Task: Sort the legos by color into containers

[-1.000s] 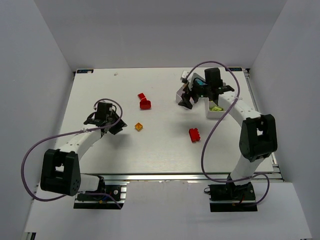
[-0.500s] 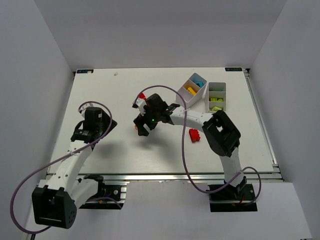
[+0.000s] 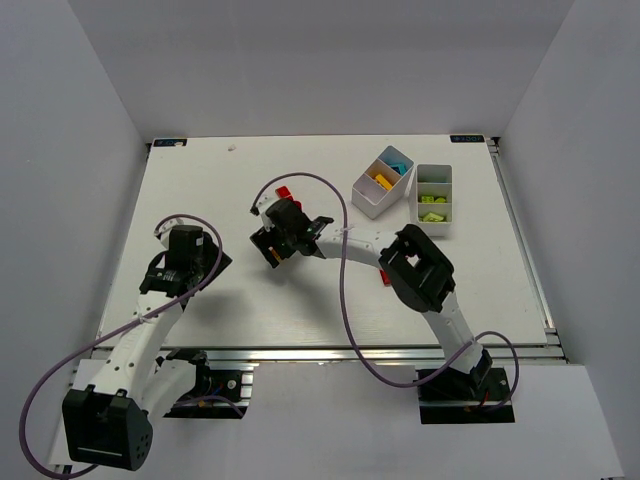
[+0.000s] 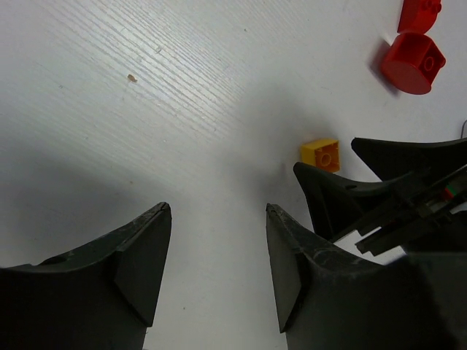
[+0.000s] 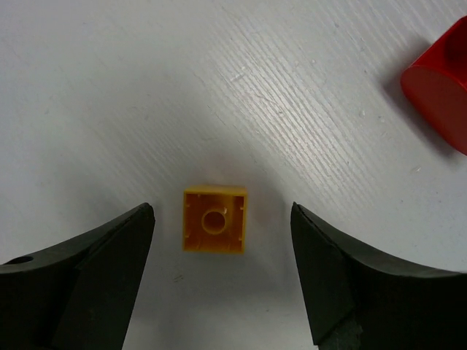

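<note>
Between the released fingers of my right tool (image 5: 221, 211), its wrist view shows a yellow brick (image 5: 214, 219) that overhead barely reveals. At nine o'clock, my left tool (image 4: 217, 211) is released too.

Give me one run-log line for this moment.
right gripper: open, straddling yellow brick | left gripper: open, empty | containers: partly filled | red bricks: loose on table
</note>
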You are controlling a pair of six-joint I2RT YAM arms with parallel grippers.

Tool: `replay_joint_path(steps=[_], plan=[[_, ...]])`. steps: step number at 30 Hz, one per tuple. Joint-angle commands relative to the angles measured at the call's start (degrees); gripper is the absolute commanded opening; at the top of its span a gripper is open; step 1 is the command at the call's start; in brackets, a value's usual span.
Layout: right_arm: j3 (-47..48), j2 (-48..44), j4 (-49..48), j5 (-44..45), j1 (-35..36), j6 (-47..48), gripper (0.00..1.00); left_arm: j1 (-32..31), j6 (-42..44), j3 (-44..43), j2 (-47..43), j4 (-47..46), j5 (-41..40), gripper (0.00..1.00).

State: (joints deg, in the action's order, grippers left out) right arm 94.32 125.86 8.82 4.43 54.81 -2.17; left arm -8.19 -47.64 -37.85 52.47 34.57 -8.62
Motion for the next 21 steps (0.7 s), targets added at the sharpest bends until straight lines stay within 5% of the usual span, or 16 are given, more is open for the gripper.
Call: replay_joint_path(steps=[1,8,10,15,21], plan=[[2.71,0.88,-2.05,3.48,0.39,0.59,0.79,0.28,-0.17,-0.48,-1.49,0.94,-1.22,0.65],[2.71,1.14,-1.79,1.03,0.21,2.0,0.52,0.28,-1.23,0.14,-1.49,-0.46,-0.34,0.64],[2.1,0.0,-2.05,-0.29,0.21,4.45,0.3,0.28,-1.06,-0.12,-0.97,-0.55,-0.34,0.64],[-1.24,-6.14,-3.1,-3.8,-2.5,7.88,0.0,0.28,-1.14,-0.04,0.44,-2.22,0.45,0.64],[-5.82,-17.04,-3.99,-9.96,-13.13,18.16,0.0,0.28,-1.93,1.72,1.67,-6.26,2.82,0.64]])
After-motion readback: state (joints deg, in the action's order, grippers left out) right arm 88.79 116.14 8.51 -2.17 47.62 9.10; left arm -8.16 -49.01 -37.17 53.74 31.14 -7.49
